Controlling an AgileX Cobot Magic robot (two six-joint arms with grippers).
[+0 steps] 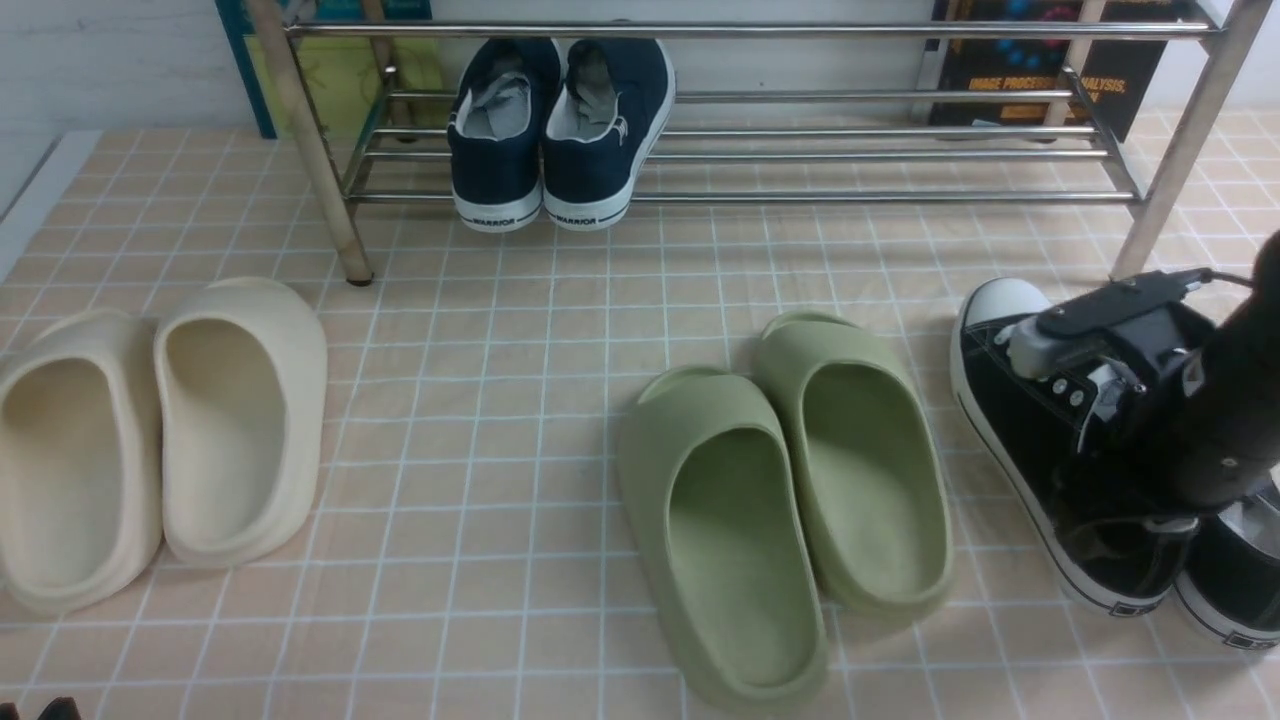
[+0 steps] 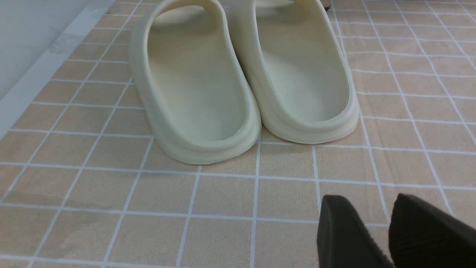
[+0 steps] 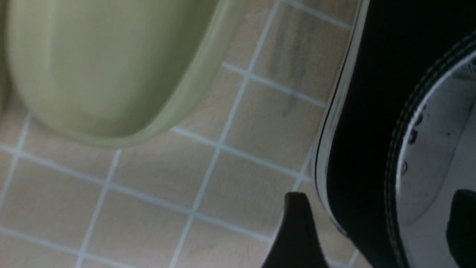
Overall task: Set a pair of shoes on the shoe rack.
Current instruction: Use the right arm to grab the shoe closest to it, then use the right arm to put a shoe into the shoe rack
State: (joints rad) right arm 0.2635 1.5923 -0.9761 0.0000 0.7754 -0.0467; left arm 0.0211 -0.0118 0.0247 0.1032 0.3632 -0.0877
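Two black sneakers with white toe caps stand on the tiled floor at the right, the right one point(image 1: 1235, 590) partly cut by the frame edge. My right arm hangs over their heel ends. In the right wrist view my right gripper point(image 3: 379, 227) is open and straddles the left sneaker's side wall point(image 3: 368, 111), one finger outside over the floor and one inside over the grey lining. The shoe rack point(image 1: 800, 196) stands at the back. My left gripper point(image 2: 368, 203) is open and empty above the floor, on the near side of the cream slippers point(image 2: 241, 74).
Navy sneakers point(image 1: 560, 140) sit on the rack's left part. Green slippers point(image 1: 780, 500) lie mid-floor, close to the left of the black sneakers; one point(image 3: 104, 63) shows in the right wrist view. Cream slippers point(image 1: 160, 430) lie at the far left. A rack leg point(image 1: 1160, 200) stands behind the sneakers.
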